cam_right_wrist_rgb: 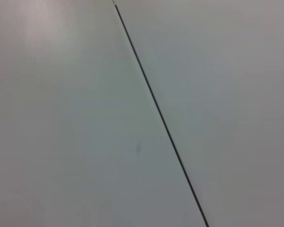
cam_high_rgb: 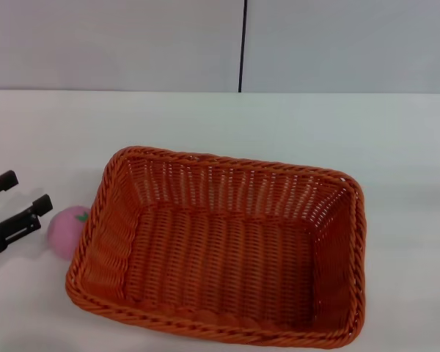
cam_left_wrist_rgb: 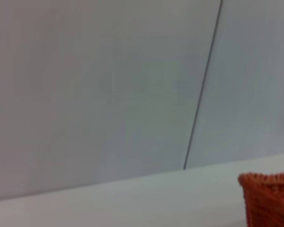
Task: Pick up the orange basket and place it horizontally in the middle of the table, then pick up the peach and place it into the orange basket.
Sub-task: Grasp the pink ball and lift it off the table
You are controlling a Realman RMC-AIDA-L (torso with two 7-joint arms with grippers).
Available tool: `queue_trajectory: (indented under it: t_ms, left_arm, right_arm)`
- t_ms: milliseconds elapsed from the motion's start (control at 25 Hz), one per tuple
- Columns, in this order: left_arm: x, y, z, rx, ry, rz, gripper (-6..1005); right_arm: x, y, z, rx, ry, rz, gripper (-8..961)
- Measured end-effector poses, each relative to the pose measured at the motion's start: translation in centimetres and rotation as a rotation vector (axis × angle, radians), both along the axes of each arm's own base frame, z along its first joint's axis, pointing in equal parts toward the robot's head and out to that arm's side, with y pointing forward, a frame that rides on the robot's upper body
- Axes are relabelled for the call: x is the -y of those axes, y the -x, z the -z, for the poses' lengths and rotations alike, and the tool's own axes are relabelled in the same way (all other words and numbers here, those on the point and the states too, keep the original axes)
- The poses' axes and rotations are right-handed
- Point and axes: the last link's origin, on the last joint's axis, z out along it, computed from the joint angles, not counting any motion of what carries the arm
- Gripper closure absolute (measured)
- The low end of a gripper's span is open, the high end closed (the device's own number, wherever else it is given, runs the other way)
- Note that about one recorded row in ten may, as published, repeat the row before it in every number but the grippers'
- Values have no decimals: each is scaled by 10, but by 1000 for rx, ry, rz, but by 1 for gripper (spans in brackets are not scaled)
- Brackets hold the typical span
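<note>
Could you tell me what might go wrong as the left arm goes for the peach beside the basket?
The peach sits tight against the basket rim, leaving little room on that side; the open left end effector may bump the wicker and shift it. Being round, the peach could also roll off across the table if nudged.

Head view: high, angled forward and down, close over the table (cam_high_rgb: 279, 125). Left wrist view: low, facing the back wall, orange basket (cam_left_wrist_rgb: 270, 198) corner at 4 o'clock, shared with head view. Right wrist view: wall seam (cam_right_wrist_rgb: 156, 113) only.
</note>
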Motion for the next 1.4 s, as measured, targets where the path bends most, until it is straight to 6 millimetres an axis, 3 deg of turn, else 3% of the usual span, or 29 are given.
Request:
queue_trajectory:
  t_ms: [360,840,1360,1400]
  left_arm:
    - [5,2,10,-28,83,-5,211]
    - [-11,-17,47,-61,191,46,213]
    - [-13,-18,50,-76,217,57,216]
    - [-12,-18,50,-78,217,58,253]
  right_arm:
    - [3,-1,0,-19,-19,0,506]
    - [4,-1,0,-23,-19,-2,505]
    - [6,-2,-1,-29,-30,5,506]
    - [6,-2,0,-30,-29,5,506]
